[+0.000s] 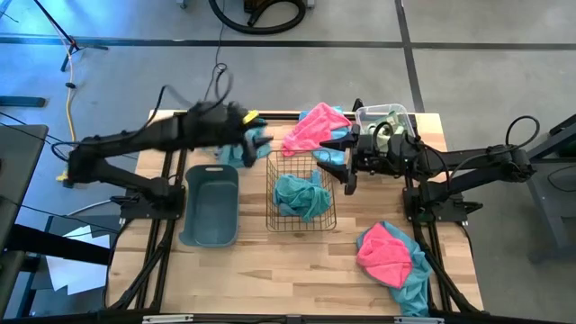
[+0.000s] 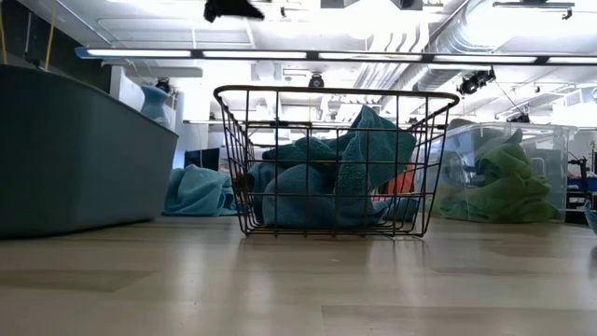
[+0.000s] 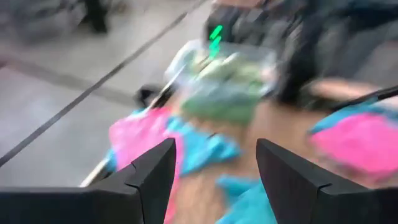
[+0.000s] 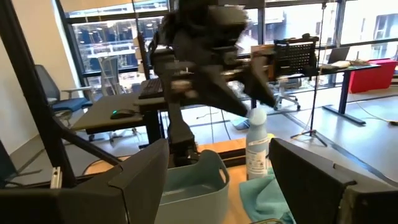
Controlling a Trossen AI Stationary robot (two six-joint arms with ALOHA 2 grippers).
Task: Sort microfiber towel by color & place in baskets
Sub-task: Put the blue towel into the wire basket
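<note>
Teal cloth fills the wire mesh basket (image 1: 301,191) in the middle of the counter (image 1: 252,279); I see a bundle of teal towels (image 1: 300,195) inside it, and in the low view the same bundle (image 2: 326,182) stays below the rim. The grey-blue tub (image 1: 209,205) stands just beside the wire basket, on the left arm's side. The clear bin (image 1: 385,121) sits at the far edge of the counter and holds green towels (image 2: 499,182). A pink towel (image 1: 317,128) lies over a teal one between the bin and the far end of the wire basket. Another pink towel (image 1: 385,253) lies on a teal towel (image 1: 416,281) near the front corner on the right arm's side. One more teal towel (image 1: 231,151) lies at the far end of the tub.

The left gripper (image 1: 261,141) hangs above the counter near that teal towel, blurred; in its wrist view the jaws stand wide with nothing between them. The right gripper (image 1: 344,160) is beside the clear bin, its jaws also wide and holding nothing. Past it I see a pale bottle (image 4: 257,146).
</note>
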